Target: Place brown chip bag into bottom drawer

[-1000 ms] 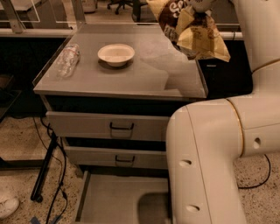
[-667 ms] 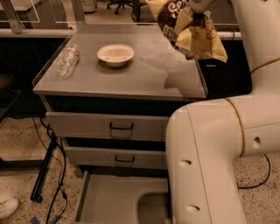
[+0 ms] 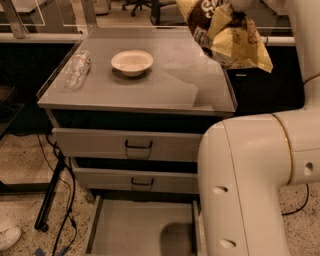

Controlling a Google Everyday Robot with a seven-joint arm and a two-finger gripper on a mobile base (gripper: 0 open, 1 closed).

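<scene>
Pincer (image 3: 243,5) at top right edge, clamped on brown chip bag (image 3: 227,35), which hangs over the surface (image 3: 165,85). Bottom drawer (image 3: 140,232) open, lower centre. Risk: crinkly bag snags the surface edge on descent and slips out.

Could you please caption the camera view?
End effector at top holds brown chip bag above cabinet; bottom drawer open.

Your gripper (image 3: 240,5) is at the very top, above the far right corner of the tabletop (image 3: 165,80), clamped on the brown chip bag (image 3: 235,40), which hangs in mid-air. Your arm (image 3: 250,180) fills the near right, off the front right corner, with its upper link rising along the right side.
</scene>
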